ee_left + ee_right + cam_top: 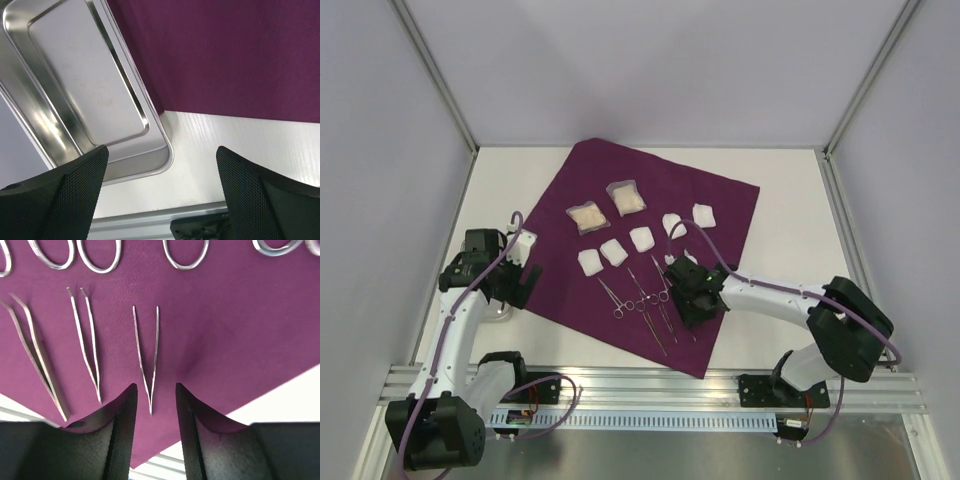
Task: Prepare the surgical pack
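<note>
Fingers of the right gripper are held narrowly apart, straddling the joined end of tweezers laid on the surgical pack, which is spread flat on the bench. Those of the left gripper are held wide apart beside a steel tray.

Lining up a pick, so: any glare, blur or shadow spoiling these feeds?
Left wrist: bright glare streaks on the steel tray, left fingers dark in the foreground. Right wrist: tweezers sharp, right fingers dark too. Top external: even light, no hard shadows on the purple drape.

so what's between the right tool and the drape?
Tweezers lying on the drape, joined end in the gap of the right tool; right wrist view.
</note>
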`<state>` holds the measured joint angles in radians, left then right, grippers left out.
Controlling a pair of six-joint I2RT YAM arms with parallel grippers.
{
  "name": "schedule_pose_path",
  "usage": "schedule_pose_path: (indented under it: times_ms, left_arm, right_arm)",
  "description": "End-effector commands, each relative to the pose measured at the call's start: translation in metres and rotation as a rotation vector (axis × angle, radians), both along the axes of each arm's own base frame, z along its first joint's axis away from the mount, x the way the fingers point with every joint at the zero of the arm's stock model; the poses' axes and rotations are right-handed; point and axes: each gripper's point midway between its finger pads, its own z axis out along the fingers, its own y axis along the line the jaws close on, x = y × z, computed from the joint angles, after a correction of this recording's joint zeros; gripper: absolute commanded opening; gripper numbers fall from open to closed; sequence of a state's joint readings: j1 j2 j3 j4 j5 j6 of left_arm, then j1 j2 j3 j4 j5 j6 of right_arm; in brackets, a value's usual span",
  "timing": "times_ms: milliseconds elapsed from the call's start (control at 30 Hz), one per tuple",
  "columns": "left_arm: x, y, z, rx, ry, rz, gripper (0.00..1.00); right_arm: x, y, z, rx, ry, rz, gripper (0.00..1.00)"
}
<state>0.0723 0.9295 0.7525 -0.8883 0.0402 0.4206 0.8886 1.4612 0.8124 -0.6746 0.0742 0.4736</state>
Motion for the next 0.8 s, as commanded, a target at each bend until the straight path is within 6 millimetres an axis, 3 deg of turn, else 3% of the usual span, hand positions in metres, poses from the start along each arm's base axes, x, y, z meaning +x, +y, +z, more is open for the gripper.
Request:
schedule_pose_path:
  times_ms: [0, 133, 233, 367, 400, 600, 700, 767]
  left_arm:
    - [-0.002, -0.003, 0.002, -0.012, -0.015, 0.009, 0.98]
    - [-0.004, -0.001, -0.002, -0.007, -0.002, 0.011, 0.98]
    - [-0.003, 0.0, -0.002, 0.0, -0.002, 0.009, 0.98]
    - [-0.002, 0.001, -0.002, 0.006, -0.001, 0.018, 0.98]
    - [-0.001, 0.001, 0.001, 0.005, -0.007, 0.021, 0.98]
    - [0.001, 0.004, 0.008, 0.014, -0.019, 0.042, 0.98]
    - [0.002, 0.01, 0.013, 0.04, -0.028, 0.067, 0.98]
    - [0.003, 0.016, 0.018, 0.067, -0.046, 0.095, 0.98]
  right_arm:
    - [0.004, 0.012, -0.008, 0.027, 0.008, -0.005, 0.38]
    - [0.007, 0.016, -0.016, 0.015, 0.02, -0.008, 0.33]
    - [0.011, 0.014, -0.015, 0.002, 0.003, -0.022, 0.23]
    - [0.015, 0.01, -0.005, -0.009, -0.026, -0.049, 0.01]
    - [0.015, 0.008, -0.001, -0.013, -0.029, -0.06, 0.01]
    - [0.029, 0.01, 0.045, 0.023, -0.12, -0.105, 0.0]
    - [0.042, 0.028, 0.074, 0.114, -0.169, -0.124, 0.0]
    - [0.053, 0.053, 0.092, 0.227, -0.201, -0.142, 0.0]
